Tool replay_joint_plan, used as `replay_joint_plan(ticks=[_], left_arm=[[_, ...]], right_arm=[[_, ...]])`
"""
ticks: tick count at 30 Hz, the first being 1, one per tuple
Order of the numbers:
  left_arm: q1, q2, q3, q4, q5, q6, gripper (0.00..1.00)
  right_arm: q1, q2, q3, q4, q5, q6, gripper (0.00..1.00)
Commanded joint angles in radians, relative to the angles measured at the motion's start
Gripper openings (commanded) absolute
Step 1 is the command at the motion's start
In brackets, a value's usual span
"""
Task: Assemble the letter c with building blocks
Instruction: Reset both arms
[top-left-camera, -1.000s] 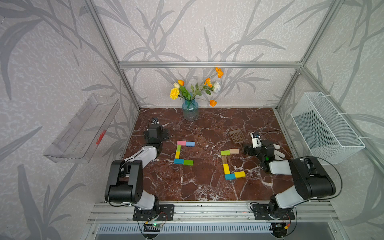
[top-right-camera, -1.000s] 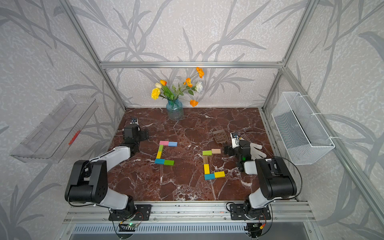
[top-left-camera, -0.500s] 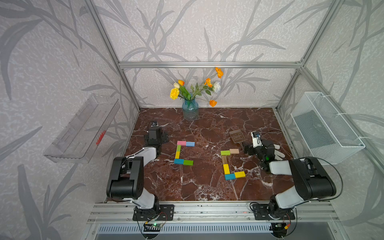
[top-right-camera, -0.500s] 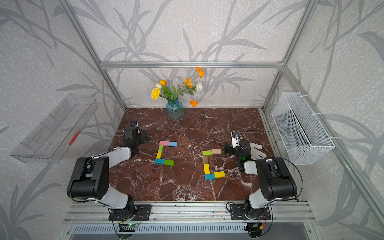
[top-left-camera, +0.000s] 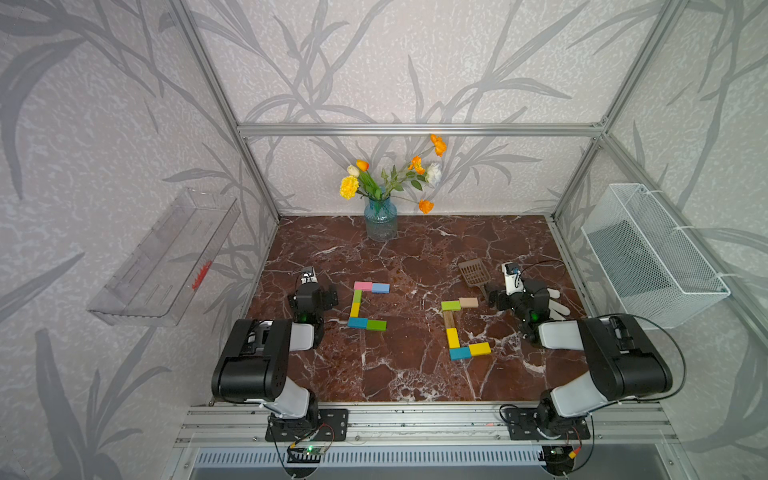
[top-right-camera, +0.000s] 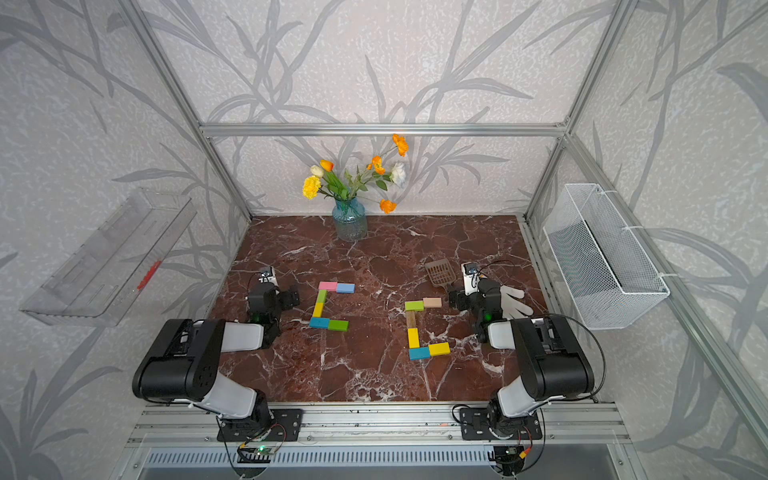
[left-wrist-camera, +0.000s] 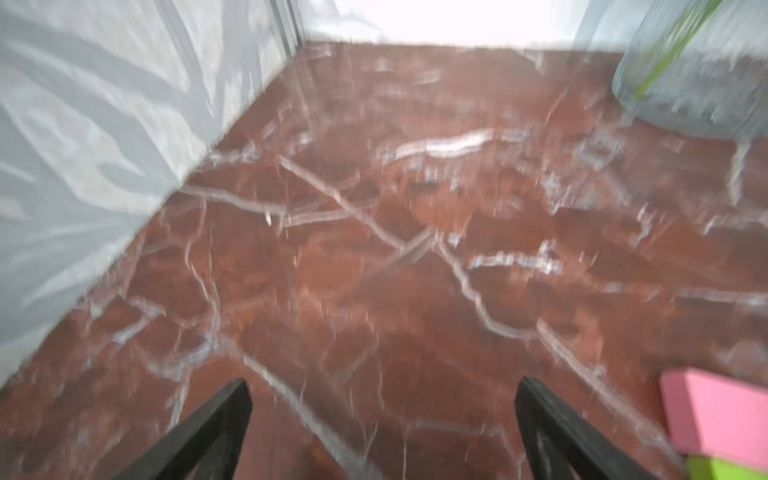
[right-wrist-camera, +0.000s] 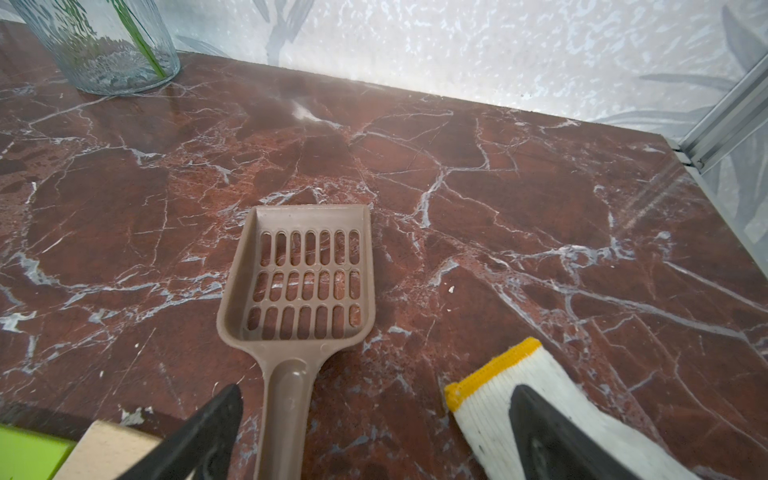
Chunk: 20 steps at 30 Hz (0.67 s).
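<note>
Forming two Cs, flat coloured blocks (top-left-camera: 453, 338)

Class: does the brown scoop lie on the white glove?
No, the scoop lies beside the glove, bare marble between them.

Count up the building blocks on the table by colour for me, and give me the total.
pink block: 1
blue or teal blocks: 3
green blocks: 3
yellow blocks: 3
plain wood blocks: 2
Total: 12
</note>
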Motion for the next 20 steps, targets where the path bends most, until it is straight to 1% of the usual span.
replay_joint_plan(ticks=[1, 2, 3, 4, 6, 8, 13, 20], left_arm=[[0.002, -0.030, 0.024, 0.011, -0.017, -0.015, 1.00], [0.001, -0.031, 0.038, -0.001, -0.003, -0.009, 1.00], [0.000, -0.017, 0.027, 0.042, -0.004, 0.000, 1.00], [0.001, -0.016, 0.024, 0.049, -0.003, 0.001, 0.99], [0.001, -0.034, 0.038, -0.009, 0.001, -0.005, 1.00], [0.000, -0.022, 0.032, 0.022, -0.002, 0.002, 1.00], [0.001, -0.029, 0.038, -0.004, 0.001, -0.002, 1.00], [0.000, -0.025, 0.031, 0.015, 0.011, 0.003, 1.00]], right_arm=[[-0.001, -0.014, 0.027, 0.006, 0.024, 0.004, 0.99], [-0.001, -0.016, 0.030, -0.003, 0.025, 0.004, 0.99], [-0.001, -0.018, 0.031, -0.007, 0.026, 0.003, 0.99], [-0.001, -0.017, 0.030, -0.004, 0.025, 0.003, 0.99], [-0.001, -0.017, 0.030, -0.004, 0.026, 0.003, 0.99], [-0.001, -0.017, 0.029, -0.004, 0.025, 0.002, 0.99], [-0.001, -0.017, 0.030, -0.004, 0.025, 0.003, 0.99], [-0.001, -0.017, 0.031, -0.004, 0.025, 0.003, 0.99]])
